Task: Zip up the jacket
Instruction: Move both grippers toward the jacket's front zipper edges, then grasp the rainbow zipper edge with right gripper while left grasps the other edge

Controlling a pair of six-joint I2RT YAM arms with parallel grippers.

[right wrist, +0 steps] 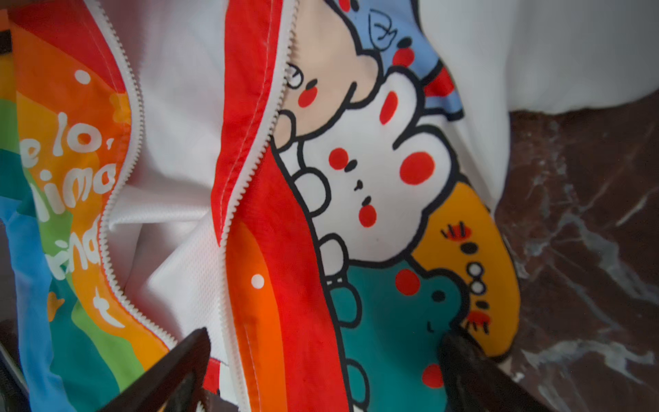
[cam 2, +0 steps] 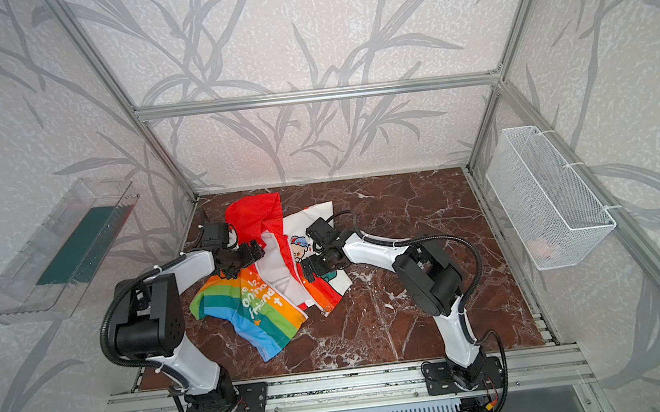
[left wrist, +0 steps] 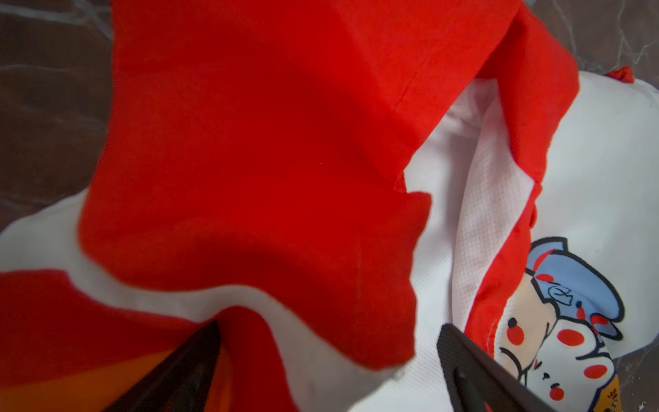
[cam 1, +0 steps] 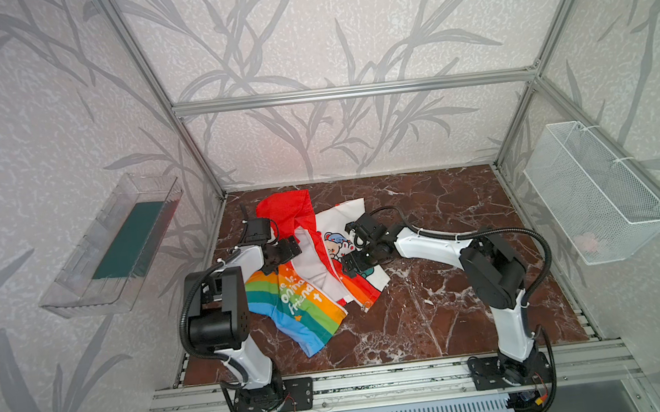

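Approach step: the jacket (cam 1: 313, 300) lies unzipped left of centre, with the left pincer (left wrist: 330, 331) and right pincer (right wrist: 326, 337) both open over it; the next move probably calls for gripping the zipper (right wrist: 246, 185) ends.

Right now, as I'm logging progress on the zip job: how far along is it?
Done: the jacket lies front-up on the table, front open. In hand: the left end effector and right end effector are open over it, gripping nothing. Left: all the actual zipping; the two zipper rows lie apart with white lining between them.
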